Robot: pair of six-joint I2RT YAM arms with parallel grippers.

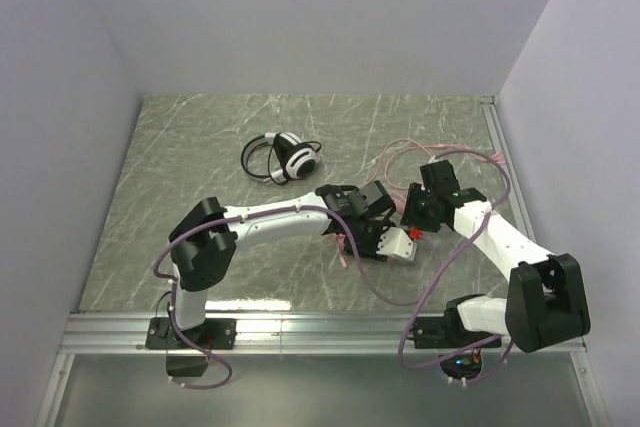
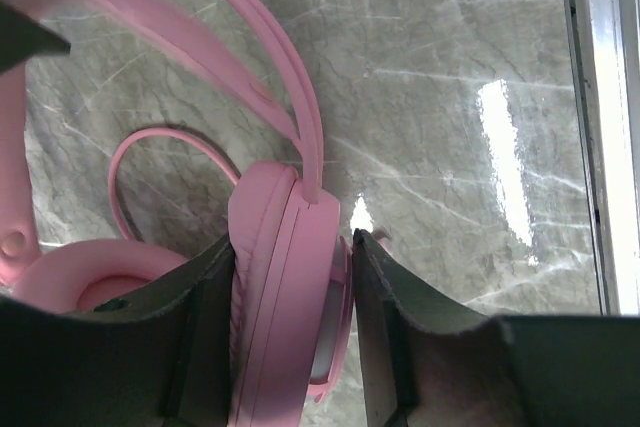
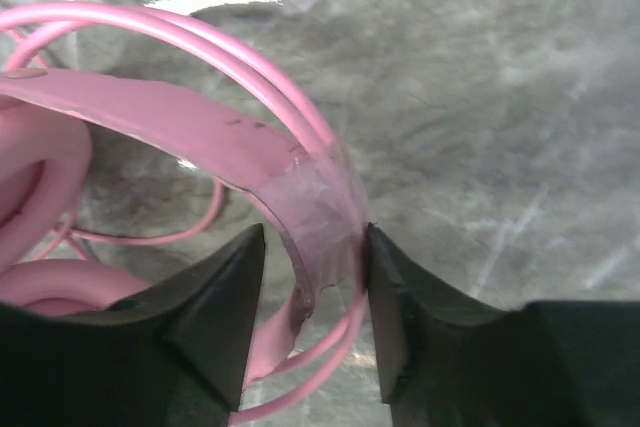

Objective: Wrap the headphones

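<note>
Grey marbled tabletop (image 1: 180, 167) fills the space between plain white walls, with a metal rail (image 1: 300, 332) along its near edge where my two bases are bolted. Toward the far edge, left of centre, the black and white headset (image 1: 283, 158) lies alone with its black cable looped beside it, well apart from both of my arms. My left gripper (image 2: 292, 347) reaches to the middle of the table and is closed on one ear cup of the pink headset (image 2: 285, 287); its dark fingers (image 2: 195, 337) press the cup's two flat sides, and the pink headband arcs up and away from it. Just right of that, my right gripper (image 3: 310, 297) is open around the same pink headset at the headband, where a patch of clear tape (image 3: 320, 209) wraps the band, one finger on each side. Beyond my right gripper, the pink cable (image 1: 400, 155) trails in loose loops toward the right edge of the tabletop.
</note>
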